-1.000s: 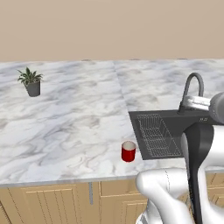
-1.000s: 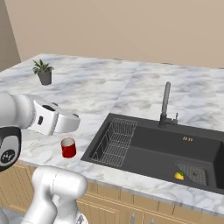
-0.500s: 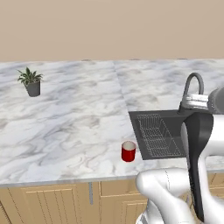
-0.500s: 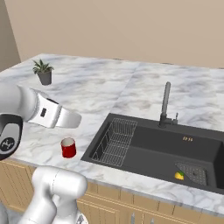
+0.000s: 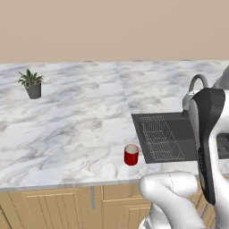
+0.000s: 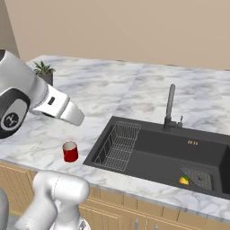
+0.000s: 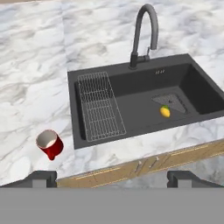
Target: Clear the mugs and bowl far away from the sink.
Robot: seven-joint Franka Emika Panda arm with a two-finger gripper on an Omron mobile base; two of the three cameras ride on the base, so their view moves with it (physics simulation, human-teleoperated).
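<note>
Mug (image 5: 131, 154) red, upright on the marble worktop (image 5: 71, 120), near the front edge, just left of the sink (image 5: 172, 134) and apart from its rim. In the right base view the mug (image 6: 70, 151) sits at about 9 o'clock of the sink (image 6: 166, 155). In my hand view the mug (image 7: 49, 144) is at 8 o'clock, its open top tipped toward the camera by the angle, inside pale.

Sink dark grey, recessed, with a wire rack (image 7: 99, 106) in its left part and a drain plate (image 7: 171, 103) at the right. A small yellow thing (image 7: 165, 111) lies on the drain plate; too small to tell what it is. Dark gooseneck tap (image 7: 143, 33) stands at the back rim, 12 o'clock of the basin.

My tool (image 7: 112, 178) is high above the front edge of the worktop, looking down; its two dark fingertips (image 7: 40, 178) stand far apart at the bottom of the hand view, spread wide, nothing between them, touching nothing. Mug well apart from the tool.

Potted plant (image 5: 31, 83) far back left on the worktop, well away from the sink. Wood cabinet fronts (image 5: 53, 208) below the worktop edge.
</note>
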